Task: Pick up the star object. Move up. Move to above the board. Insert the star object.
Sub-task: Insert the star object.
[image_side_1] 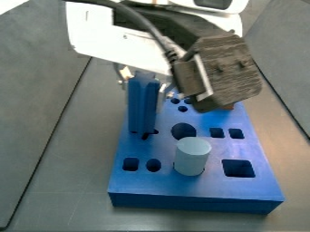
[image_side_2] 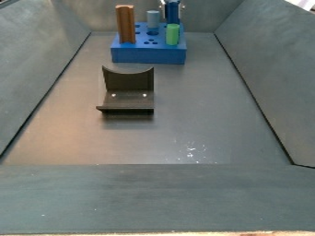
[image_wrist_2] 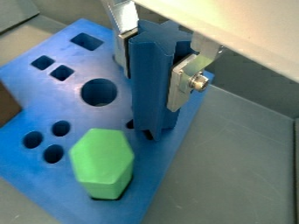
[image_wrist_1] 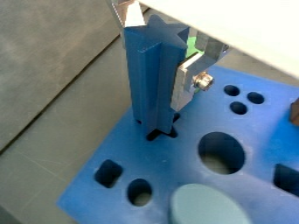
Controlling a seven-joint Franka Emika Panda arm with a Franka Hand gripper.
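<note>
Gripper (image_wrist_1: 160, 52): over the board, silver finger plates closed flat against opposite faces of the star object (image_wrist_1: 152, 74); grip firm, piece upright.

Star object: tall, fluted, blue; lower tip at or just inside the star-shaped hole near the board's edge in both wrist views (image_wrist_2: 153, 83). Depth of entry not readable; most of the peg standing proud of the surface.

Board (image_wrist_1: 117, 149): thick blue slab at the far end of the floor in a side view (image_side_2: 147, 53), cut with round, square and slotted holes.

Step in hand, as judged: insertion, with pick-up, lift and transfer apparently done. Next move: straight descent with flutes kept matched to the hole's points; release only once seated.

Edges and room: hole close to one board edge, bare grey floor beyond. Green hexagonal peg (image_wrist_2: 103, 161) standing near the star object on the same side of the board, apart from the fingers. Orange block (image_side_2: 125, 21) upright at the board's left end, well apart. Fixture (image_side_2: 125, 89) nearer on the floor, clear of the work.
</note>
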